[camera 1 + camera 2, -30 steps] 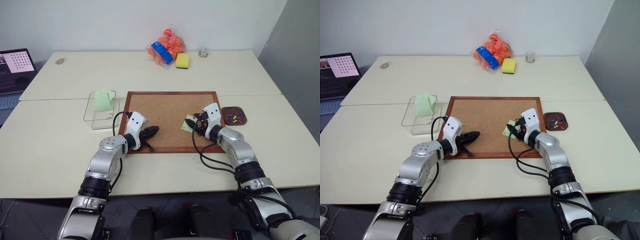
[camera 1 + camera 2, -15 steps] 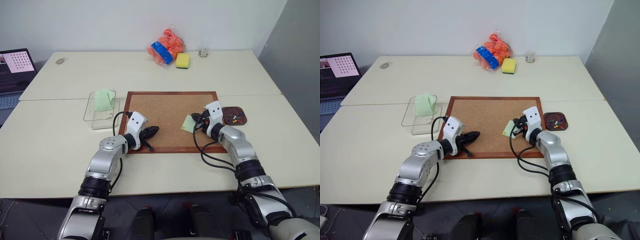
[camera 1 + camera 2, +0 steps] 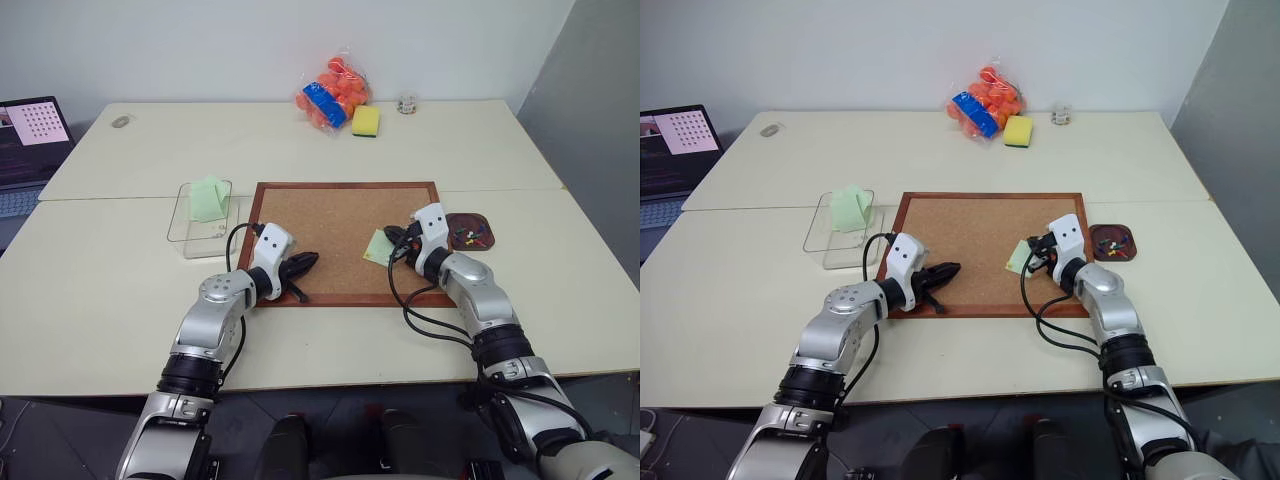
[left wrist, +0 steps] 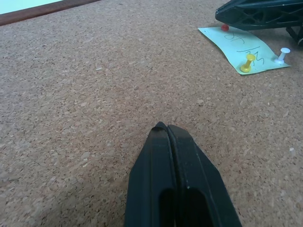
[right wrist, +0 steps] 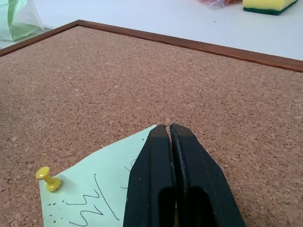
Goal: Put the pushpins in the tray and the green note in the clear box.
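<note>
Right gripper (image 5: 169, 130) now closed after standing open a second ago, tips over pale green paper note (image 4: 242, 48) pinned to brown cork board (image 3: 330, 215) by yellow pushpin (image 4: 246, 63), white pushpin (image 4: 282, 54) and red one, holding nothing visible, left gripper (image 4: 166, 127) shut and empty on cork, dark brown tray (image 3: 470, 230) with pins just beside board, clear plastic box (image 3: 200, 218) opposite.

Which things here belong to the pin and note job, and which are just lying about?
Job: green note pinned on the cork board; yellow pin, white pin, red pin; tray; clear box.

Lying about: sponge, orange bag, jar, laptop, folded green paper.
</note>
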### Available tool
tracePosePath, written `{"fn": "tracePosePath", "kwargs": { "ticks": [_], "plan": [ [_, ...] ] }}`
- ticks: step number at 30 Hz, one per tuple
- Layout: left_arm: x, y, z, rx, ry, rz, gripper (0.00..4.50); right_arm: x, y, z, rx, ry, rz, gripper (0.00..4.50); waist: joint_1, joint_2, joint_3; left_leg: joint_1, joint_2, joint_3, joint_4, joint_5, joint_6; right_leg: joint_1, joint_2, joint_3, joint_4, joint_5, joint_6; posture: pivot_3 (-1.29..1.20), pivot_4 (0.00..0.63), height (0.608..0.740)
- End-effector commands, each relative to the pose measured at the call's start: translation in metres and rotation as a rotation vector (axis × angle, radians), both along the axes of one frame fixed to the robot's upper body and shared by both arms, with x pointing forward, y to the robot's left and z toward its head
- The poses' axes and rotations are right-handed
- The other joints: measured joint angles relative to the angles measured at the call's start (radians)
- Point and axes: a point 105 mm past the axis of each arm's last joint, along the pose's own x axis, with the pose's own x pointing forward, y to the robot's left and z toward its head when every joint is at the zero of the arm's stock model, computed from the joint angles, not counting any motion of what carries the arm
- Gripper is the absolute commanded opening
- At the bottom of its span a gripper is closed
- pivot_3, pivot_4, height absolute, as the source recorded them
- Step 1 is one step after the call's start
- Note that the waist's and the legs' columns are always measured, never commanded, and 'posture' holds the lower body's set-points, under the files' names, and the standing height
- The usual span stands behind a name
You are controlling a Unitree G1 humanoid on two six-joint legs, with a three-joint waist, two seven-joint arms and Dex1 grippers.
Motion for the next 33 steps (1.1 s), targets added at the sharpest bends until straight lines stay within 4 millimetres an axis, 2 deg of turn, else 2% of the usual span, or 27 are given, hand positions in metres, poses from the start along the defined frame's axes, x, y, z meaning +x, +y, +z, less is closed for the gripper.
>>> {"fn": "tracePosePath", "kwargs": {
  "ticks": [1, 12, 18, 24, 28, 30, 33],
  "plan": [
    [-0.006, -0.002, -0.022, 0.017, 0.081, 0.003, 0.00, -0.003, 0.008, 0.043, 0.054, -0.141, 0.057, 0.01, 0.000, 0.000, 0.000, 0.000, 0.000, 0.000, 0.000, 0.000, 0.000, 0.000, 0.000, 0.000, 0.000, 0.000, 0.000, 0.00, 0.150, 0.740],
    [-0.007, -0.007, -0.024, 0.014, 0.083, -0.009, 0.00, -0.005, 0.004, 0.048, 0.043, -0.160, 0.046, 0.01, 0.001, 0.000, 0.000, 0.000, 0.000, 0.000, 0.000, 0.000, 0.000, 0.000, 0.000, 0.000, 0.000, 0.000, 0.000, 0.00, 0.150, 0.740],
    [-0.008, -0.008, -0.024, 0.017, 0.083, -0.013, 0.00, -0.006, -0.010, 0.055, 0.060, -0.183, -0.012, 0.01, 0.001, 0.000, 0.000, 0.000, 0.000, 0.000, 0.000, 0.000, 0.000, 0.000, 0.000, 0.000, 0.000, 0.000, 0.000, 0.00, 0.150, 0.740],
    [-0.009, -0.009, -0.026, 0.017, 0.085, -0.019, 0.00, -0.003, -0.054, 0.068, 0.080, -0.219, -0.216, 0.01, 0.002, 0.000, 0.000, 0.000, 0.000, 0.000, 0.000, 0.000, 0.000, 0.000, 0.000, 0.000, 0.000, 0.000, 0.000, 0.00, 0.150, 0.740],
    [-0.009, -0.011, -0.026, 0.012, 0.080, -0.021, 0.00, -0.001, -0.132, 0.057, 0.025, -0.172, -0.564, 0.01, 0.007, 0.000, 0.000, 0.000, 0.000, 0.000, 0.000, 0.000, 0.000, 0.000, 0.000, 0.000, 0.000, 0.000, 0.000, 0.00, 0.150, 0.740],
    [-0.009, -0.011, -0.027, 0.010, 0.080, -0.024, 0.00, -0.004, -0.143, 0.047, 0.014, -0.128, -0.595, 0.01, 0.008, 0.000, 0.000, 0.000, 0.000, 0.001, 0.000, 0.000, 0.000, 0.001, -0.001, 0.001, -0.001, 0.000, 0.000, 0.00, 0.150, 0.740],
    [-0.011, -0.013, -0.029, 0.020, 0.086, -0.040, 0.00, -0.004, -0.143, 0.040, 0.022, -0.085, -0.588, 0.01, 0.002, 0.001, -0.001, 0.000, -0.001, 0.003, 0.000, 0.000, 0.000, 0.001, -0.001, 0.002, -0.001, 0.000, 0.000, 0.00, 0.150, 0.740]
  ]
}}
